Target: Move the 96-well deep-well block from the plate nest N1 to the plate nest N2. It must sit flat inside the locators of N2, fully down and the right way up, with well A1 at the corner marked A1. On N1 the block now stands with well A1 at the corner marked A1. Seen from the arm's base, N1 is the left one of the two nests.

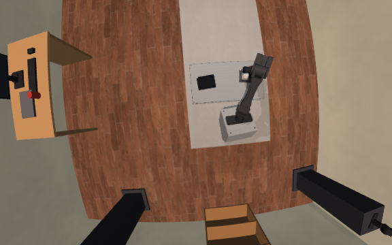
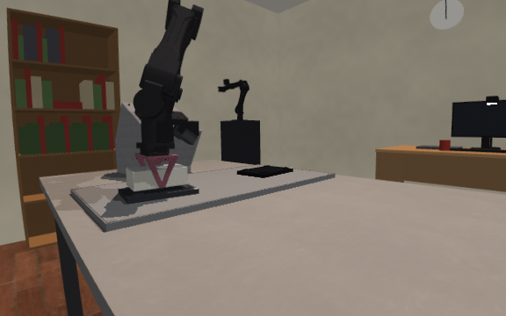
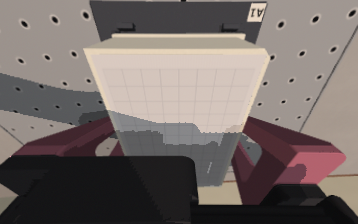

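Note:
The white 96-well deep-well block [image 2: 153,178] is between the red fingers of my gripper [image 2: 161,171], which is shut on it. In the exterior view the block stands upright on or just above the black nest N2 [image 2: 158,193]; I cannot tell whether it is fully down. In the wrist view the block [image 3: 177,100] fills the middle, with the fingers on both its sides. N2 [image 3: 177,20] shows beyond it, with the A1 label [image 3: 256,12] at one corner. From above, the block [image 1: 244,75] is half hidden under the arm. Nest N1 [image 1: 206,82] is empty; it also shows in the exterior view [image 2: 265,171].
Both nests sit on a grey perforated plate [image 1: 226,83] on the table. The arm's grey base box [image 1: 237,127] stands in front of it. A bookshelf [image 2: 64,110], a second arm on a black pedestal [image 2: 240,140] and a desk with a monitor [image 2: 487,118] stand beyond the table.

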